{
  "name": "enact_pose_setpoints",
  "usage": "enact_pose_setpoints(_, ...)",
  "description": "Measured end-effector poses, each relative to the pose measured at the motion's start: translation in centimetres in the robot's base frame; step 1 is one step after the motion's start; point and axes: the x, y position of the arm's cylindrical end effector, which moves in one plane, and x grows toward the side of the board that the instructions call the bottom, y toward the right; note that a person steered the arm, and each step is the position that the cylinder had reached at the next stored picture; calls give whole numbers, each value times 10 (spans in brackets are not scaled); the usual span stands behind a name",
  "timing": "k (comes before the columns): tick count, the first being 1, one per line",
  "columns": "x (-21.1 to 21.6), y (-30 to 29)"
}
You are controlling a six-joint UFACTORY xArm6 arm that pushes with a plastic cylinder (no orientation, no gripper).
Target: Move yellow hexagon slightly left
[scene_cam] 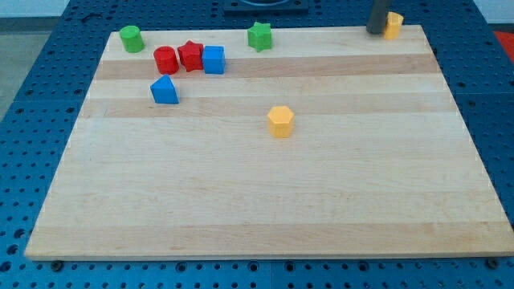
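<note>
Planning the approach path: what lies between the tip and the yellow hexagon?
Nothing: in the camera view, only bare board separates my tip at the top right from the yellow hexagon.

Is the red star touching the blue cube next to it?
Touching. In the camera view the red star and blue cube meet with no board visible between them.

A pale wooden board (265, 201), its planks banded light and slightly darker with a smooth matt finish, sits on a blue perforated base (48, 88) that looks like painted metal. The yellow hexagon (280, 121), red star (190, 55), blue cube (214, 59) and green star (259, 36) show solid, evenly coloured faces with a soft sheen, like painted wood or plastic. The rod above my tip (376, 31) looks dark grey and dull
</note>
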Motion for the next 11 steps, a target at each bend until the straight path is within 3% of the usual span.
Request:
enact_pose_setpoints(7,193,-129)
enact_pose_setpoints(11,227,-208)
